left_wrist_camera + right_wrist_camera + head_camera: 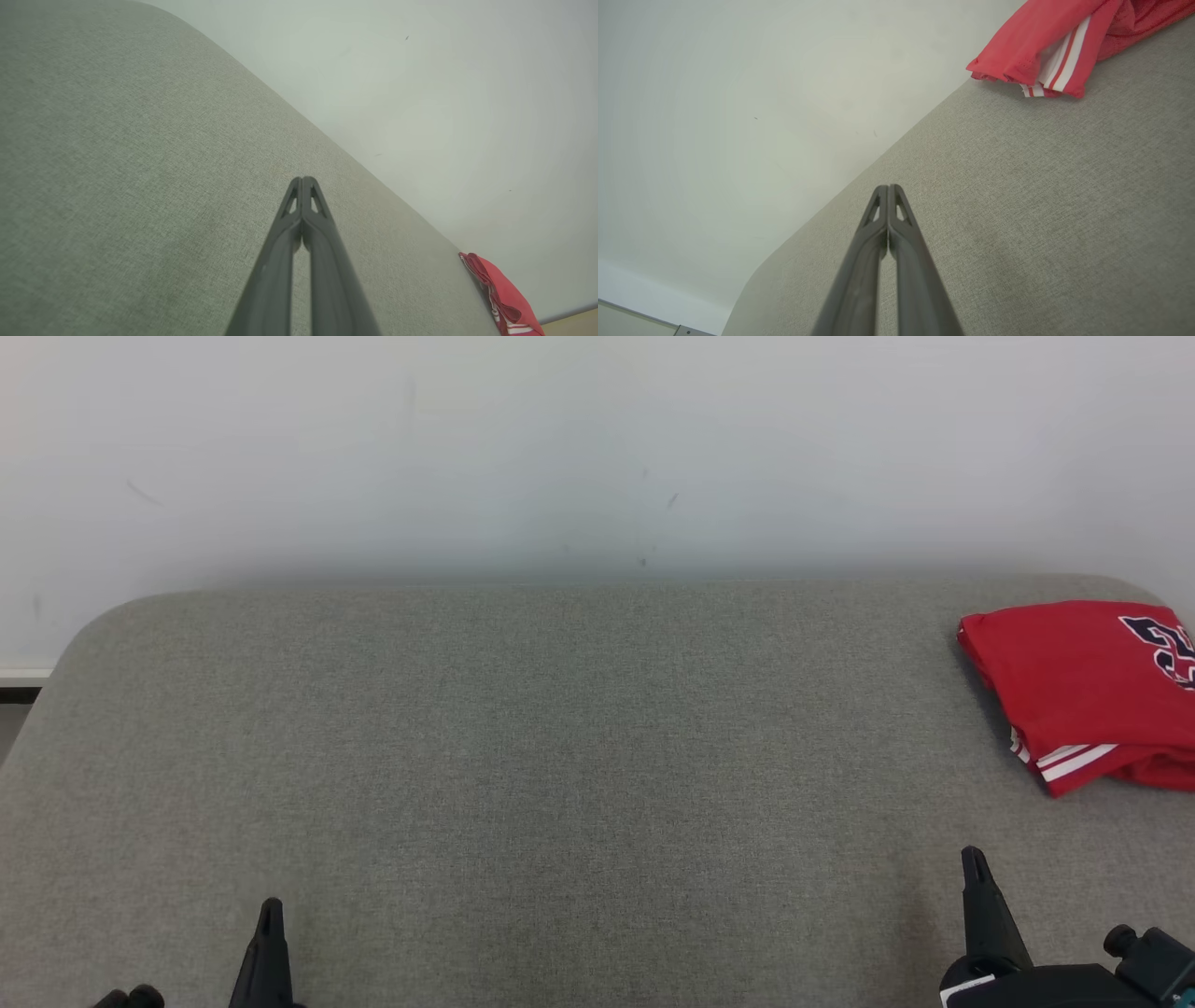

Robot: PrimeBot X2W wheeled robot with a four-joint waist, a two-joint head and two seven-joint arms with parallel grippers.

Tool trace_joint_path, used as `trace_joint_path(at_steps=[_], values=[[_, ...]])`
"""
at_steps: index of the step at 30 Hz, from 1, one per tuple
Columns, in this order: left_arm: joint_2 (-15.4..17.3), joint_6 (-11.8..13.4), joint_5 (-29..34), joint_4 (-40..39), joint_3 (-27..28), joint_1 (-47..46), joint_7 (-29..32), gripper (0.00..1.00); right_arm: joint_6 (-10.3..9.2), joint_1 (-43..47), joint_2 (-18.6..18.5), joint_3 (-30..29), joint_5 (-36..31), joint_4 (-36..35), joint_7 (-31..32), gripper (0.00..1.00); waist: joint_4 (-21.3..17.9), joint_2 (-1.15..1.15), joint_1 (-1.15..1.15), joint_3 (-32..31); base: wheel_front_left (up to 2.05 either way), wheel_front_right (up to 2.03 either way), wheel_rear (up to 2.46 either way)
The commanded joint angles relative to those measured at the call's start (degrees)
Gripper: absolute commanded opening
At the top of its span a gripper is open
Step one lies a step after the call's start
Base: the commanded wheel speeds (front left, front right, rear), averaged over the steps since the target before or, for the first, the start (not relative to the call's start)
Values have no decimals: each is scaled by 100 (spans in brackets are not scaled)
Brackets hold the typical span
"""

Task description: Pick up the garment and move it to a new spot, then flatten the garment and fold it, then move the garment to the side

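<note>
Red shirt (1074, 681) lies folded at far right edge of table (560, 756), out of the way: task likely finished. Near front, left gripper (271, 903) and right gripper (973, 852) idle, fingers pressed together, empty.

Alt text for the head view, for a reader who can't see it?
A folded red garment with white stripes lies at the far right of a grey fabric surface before a white wall. The left gripper and right gripper sit shut and empty near the bottom edge.
</note>
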Motion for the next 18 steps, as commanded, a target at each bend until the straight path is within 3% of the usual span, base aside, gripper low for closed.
trace_joint_path(at_steps=[1,18], values=[[12,-5,-129,-52,39,-169,24,0,-4,-125,-50,-24,140,-55,34,0,-1,0,0,0,0,0,0],[-27,-7,-1340,27,130,-311,339,0,-6,-268,-60,-119,1358,6,337,0,-26,0,0,15,0,0,0]])
